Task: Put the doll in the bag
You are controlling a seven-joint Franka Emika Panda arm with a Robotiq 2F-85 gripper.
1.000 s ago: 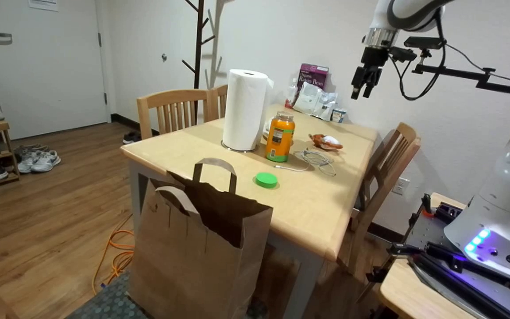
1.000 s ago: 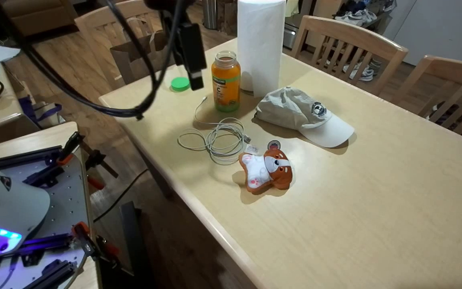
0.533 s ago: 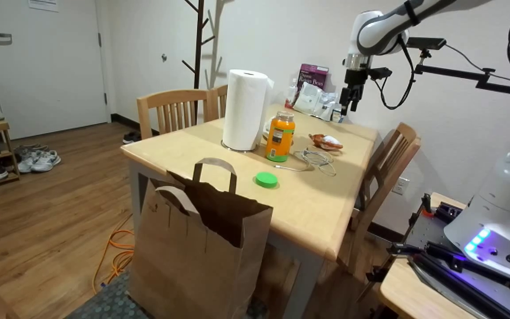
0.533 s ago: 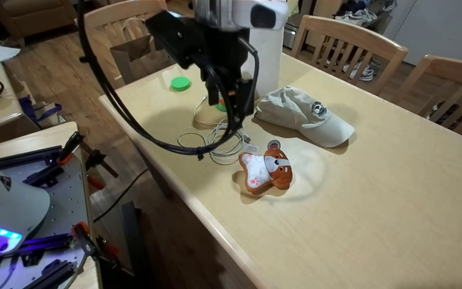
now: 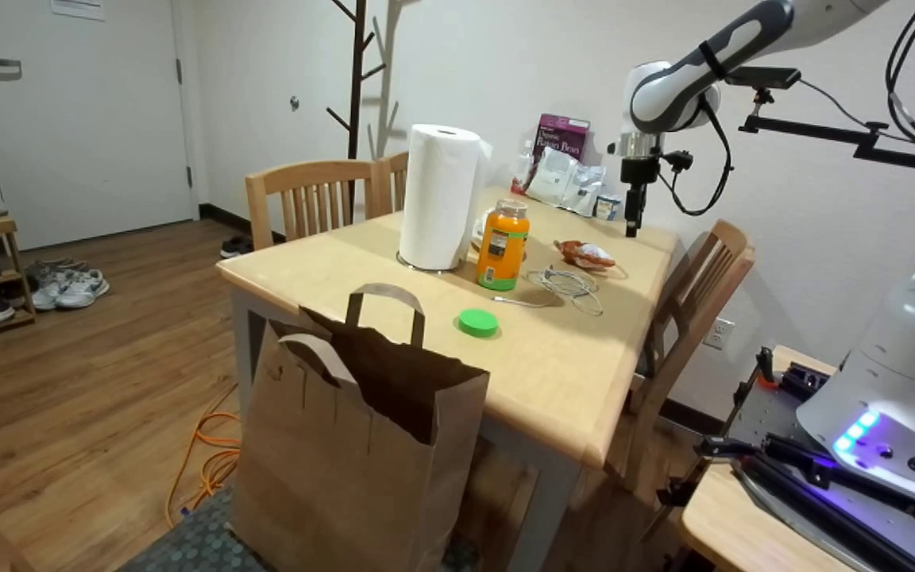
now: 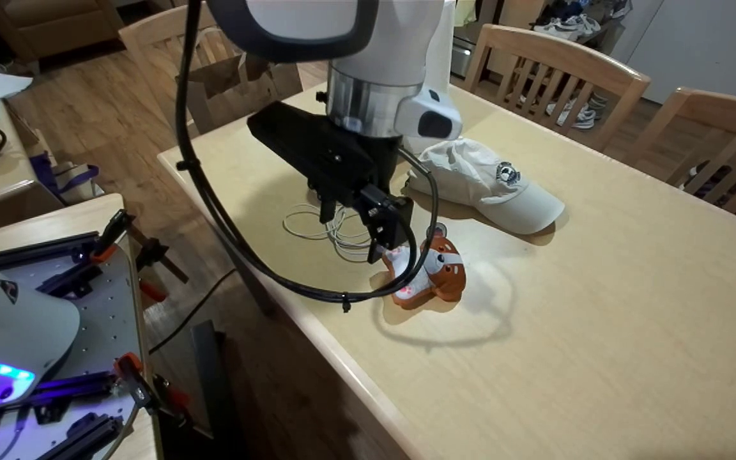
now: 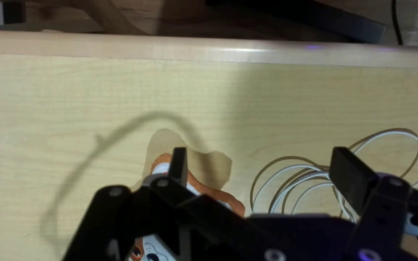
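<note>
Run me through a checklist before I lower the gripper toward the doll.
1. Gripper open: ok, fingers apart.
2. Doll centred between them: not ok; in the wrist view it lies towards one finger, partly hidden by the gripper.
3. Cable out of the closing zone: not ok; in that view its loops show between the fingers.
4. Mouth of the bag open: ok.
5. Room inside the bag: cannot tell, too dark.
6. Orange bottle capped: not ok; it stands open, so probably best to carry around it.
</note>
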